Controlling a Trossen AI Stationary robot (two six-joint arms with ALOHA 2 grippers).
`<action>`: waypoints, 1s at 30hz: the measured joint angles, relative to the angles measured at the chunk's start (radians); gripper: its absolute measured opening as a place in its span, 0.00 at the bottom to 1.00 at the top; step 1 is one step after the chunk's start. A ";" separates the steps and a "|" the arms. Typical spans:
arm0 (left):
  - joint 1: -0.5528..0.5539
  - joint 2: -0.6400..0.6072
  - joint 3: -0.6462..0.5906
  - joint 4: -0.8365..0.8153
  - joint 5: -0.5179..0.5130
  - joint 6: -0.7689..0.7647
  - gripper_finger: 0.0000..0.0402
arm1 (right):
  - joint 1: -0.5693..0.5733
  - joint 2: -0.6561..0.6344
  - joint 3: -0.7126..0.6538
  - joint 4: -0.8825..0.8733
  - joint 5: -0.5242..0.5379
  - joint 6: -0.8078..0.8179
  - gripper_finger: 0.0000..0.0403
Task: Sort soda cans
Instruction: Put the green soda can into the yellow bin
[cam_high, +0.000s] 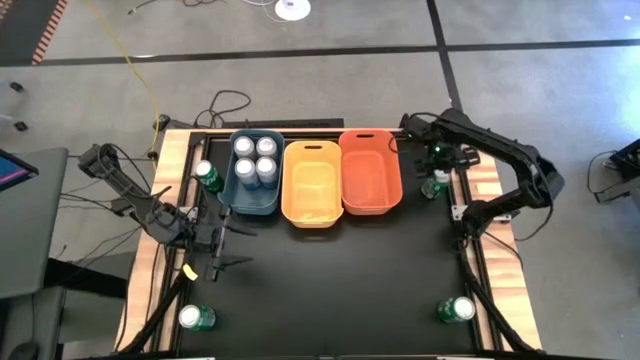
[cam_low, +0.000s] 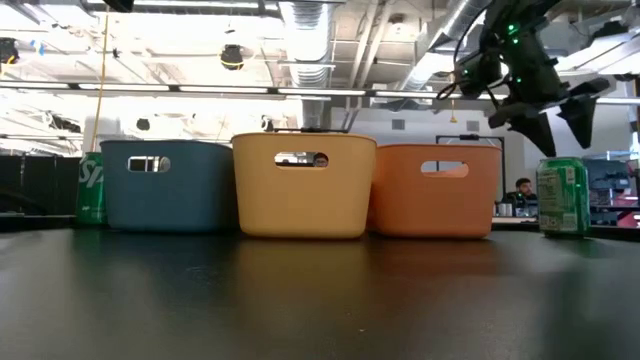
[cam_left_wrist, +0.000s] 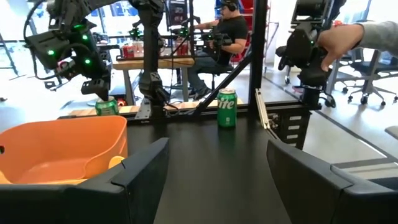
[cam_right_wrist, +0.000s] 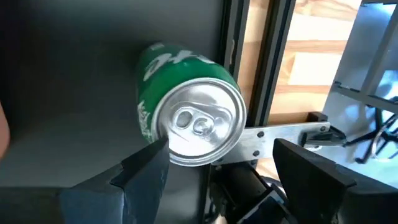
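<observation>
1. Three bins are sitting in a row at the far side of the table (cam_high: 330, 280): a blue bin (cam_high: 252, 172), a yellow bin (cam_high: 310, 183) and an orange bin (cam_high: 370, 170), each touching the next.
2. Four blue cans (cam_high: 255, 158) are standing upright inside the blue bin.
3. Four green cans are standing on the table outside the bins: one (cam_high: 208, 177) just beside the blue bin's left wall, one (cam_high: 434, 186) right of the orange bin, one (cam_high: 196, 318) at the near left corner and one (cam_high: 455, 309) at the near right corner.
4. The right gripper (cam_high: 436, 152) is hovering directly over the can right of the orange bin, its fingers spread wide and holding nothing; the can top is showing between them in the right wrist view.
5. The left gripper (cam_high: 228, 245) is waiting in front of the blue bin, fingers apart and holding nothing.
6. The table is showing a black mat with wooden edges and a dark frame.
7. The low view is showing a ceiling with pipes and lights, and the right gripper hanging above its can.
8. The left wrist view is showing a seated person (cam_left_wrist: 227, 34) at a bench, plus a hand (cam_left_wrist: 339, 40) on equipment beside the table.
</observation>
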 joint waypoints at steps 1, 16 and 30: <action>0.000 0.000 0.000 0.000 -0.007 0.000 0.66 | 0.000 0.000 -0.001 0.011 -0.001 -0.009 0.76; 0.000 0.000 0.000 0.000 -0.017 -0.009 0.66 | -0.019 0.006 -0.070 0.160 -0.097 -0.059 0.76; 0.000 0.000 0.000 0.000 -0.018 -0.019 0.66 | 0.002 0.002 -0.067 0.136 -0.097 -0.094 0.76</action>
